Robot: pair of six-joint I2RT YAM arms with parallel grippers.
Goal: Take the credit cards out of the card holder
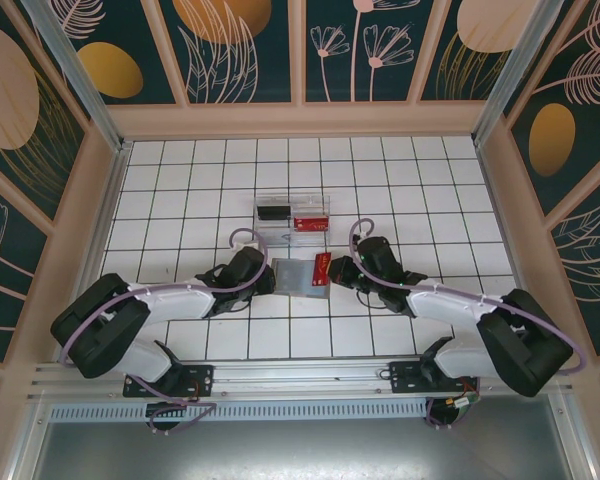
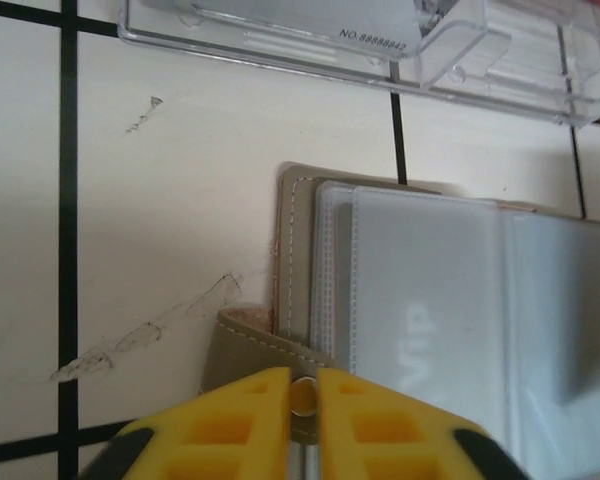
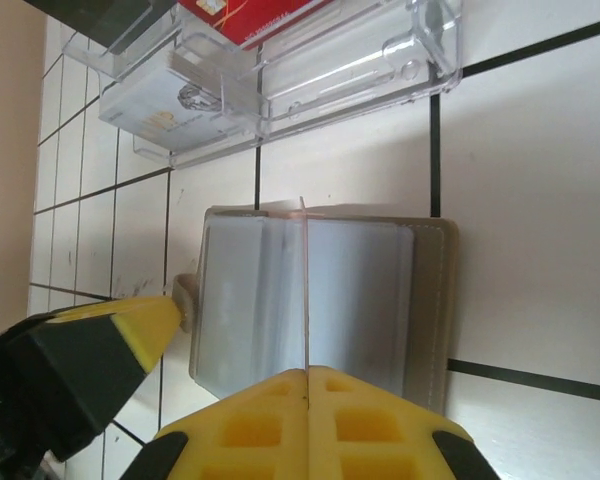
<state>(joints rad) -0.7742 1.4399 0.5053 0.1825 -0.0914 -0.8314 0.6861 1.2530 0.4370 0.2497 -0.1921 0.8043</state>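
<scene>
Card holder (image 1: 298, 272) open; VIP card (image 2: 420, 320) sits in its sleeve. Right gripper (image 3: 306, 372) pinches red card (image 1: 322, 268) above holder. Left gripper (image 2: 302, 385) near-closed at side tab (image 2: 250, 345), grip unclear.

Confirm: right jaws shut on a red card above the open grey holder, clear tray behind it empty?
Wrong on the tray. The clear tray holds a red card and a dark item, as the top external view shows. The rest stands: the right gripper has its jaws shut on a second red card, edge-on above the open card holder.
</scene>
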